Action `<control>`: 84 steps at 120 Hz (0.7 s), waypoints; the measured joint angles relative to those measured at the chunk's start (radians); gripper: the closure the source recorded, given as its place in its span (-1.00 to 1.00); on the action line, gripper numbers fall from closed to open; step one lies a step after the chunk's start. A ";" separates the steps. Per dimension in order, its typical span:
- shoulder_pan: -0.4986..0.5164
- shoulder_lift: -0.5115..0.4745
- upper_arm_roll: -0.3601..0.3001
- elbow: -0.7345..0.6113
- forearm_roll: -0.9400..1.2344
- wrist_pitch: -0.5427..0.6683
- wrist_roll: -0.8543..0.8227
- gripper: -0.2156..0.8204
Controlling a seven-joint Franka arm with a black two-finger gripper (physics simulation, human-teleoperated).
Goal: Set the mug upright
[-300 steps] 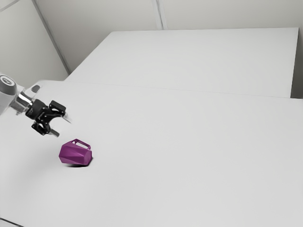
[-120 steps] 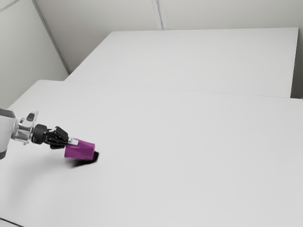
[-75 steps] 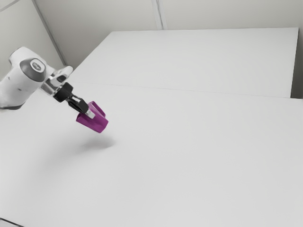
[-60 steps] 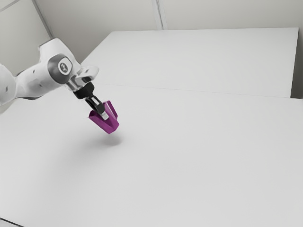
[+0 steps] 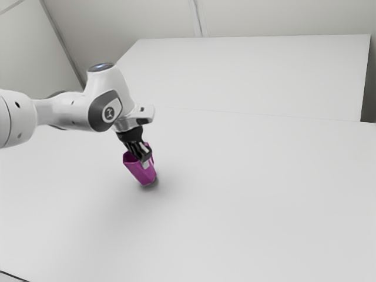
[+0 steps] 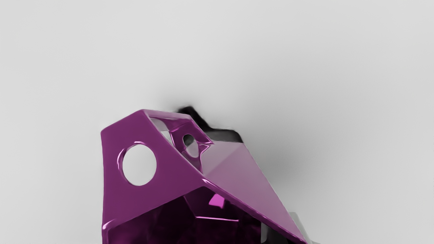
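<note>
And here is the gripper [image 5: 143, 161], clamped on the mug [image 5: 138, 171], one finger inside the mouth and one outside, pinching the wall just below the rim [image 6: 234, 198]! In the exterior view the mug leans, mouth towards eleven o'clock, base towards five, right over its dark shadow [image 5: 150, 185]; whether it touches the table [image 5: 247, 194] is hard to call

The job now, by the look of it, is finishing the turn: roll the mouth on towards twelve, keep the squeeze steady so the wall doesn't pivot between the fingers, and ease down until the base sits flat. Letting go at this lean could well tip it back over, so the release should wait for full, level contact, then a straight pull clear of the rim

And what a change from half a second ago! The mug has swung down towards five o'clock, it stands steeper, and its base is closer to its shadow, while the arm [image 5: 64, 110] reaches further towards three. Two and a half seconds back, it lay on its side, ungripped
</note>
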 joint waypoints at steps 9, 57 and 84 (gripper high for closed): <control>0.002 -0.004 -0.002 -0.018 -0.001 0.013 -0.043 0.93; 0.022 -0.007 -0.003 -0.037 -0.009 0.045 -0.193 -0.18; 0.032 -0.121 -0.029 0.243 -0.007 -0.160 -0.239 -0.44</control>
